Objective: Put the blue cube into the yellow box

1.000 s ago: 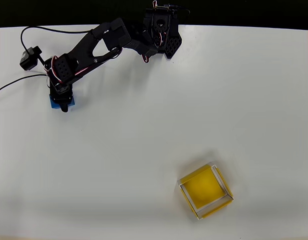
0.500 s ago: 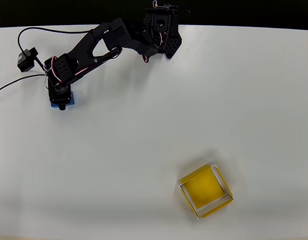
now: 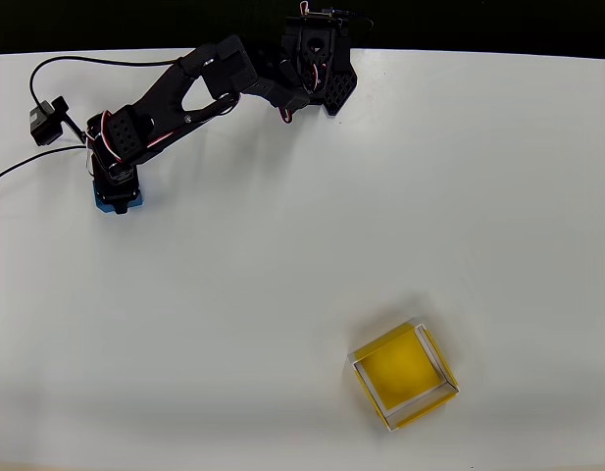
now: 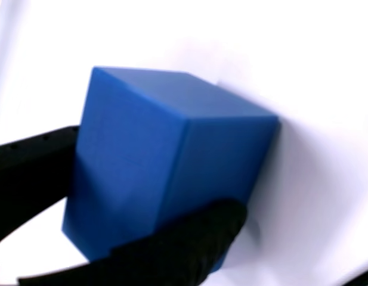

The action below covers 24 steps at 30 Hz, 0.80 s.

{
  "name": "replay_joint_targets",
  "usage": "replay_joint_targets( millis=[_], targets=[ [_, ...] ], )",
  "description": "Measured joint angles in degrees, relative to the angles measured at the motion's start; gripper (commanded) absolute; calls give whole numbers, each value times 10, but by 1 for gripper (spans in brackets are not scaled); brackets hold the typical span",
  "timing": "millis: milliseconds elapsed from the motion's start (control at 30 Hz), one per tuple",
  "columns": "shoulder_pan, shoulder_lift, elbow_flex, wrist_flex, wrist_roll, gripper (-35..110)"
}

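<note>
The blue cube (image 3: 112,207) lies near the table's left side in the overhead view, mostly covered by my black gripper (image 3: 117,194). It looms large in the wrist view, where the blue cube (image 4: 166,161) appears tilted. One black finger (image 4: 28,170) presses its left face and the other finger (image 4: 184,253) presses its lower edge, so my gripper (image 4: 112,208) is shut on it. The yellow box (image 3: 403,370), open-topped with white rim edges, stands far off at the lower right and holds nothing.
The arm's base (image 3: 317,69) sits at the table's back edge, with the black arm reaching left from it. A small black module (image 3: 44,114) on a cable hangs beside the wrist. White table stretches between the cube and the box.
The gripper and the blue cube have shifted a little to the left. The box has not moved.
</note>
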Motion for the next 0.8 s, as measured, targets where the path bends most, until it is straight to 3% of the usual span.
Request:
replay_joint_targets(
  millis=[433,633,800],
  targets=[
    [-41,120,24,-40,-14,15],
    [-110,235,43,-61,-28,15],
    [-192,326,92,-134,-44,15]
  ],
)
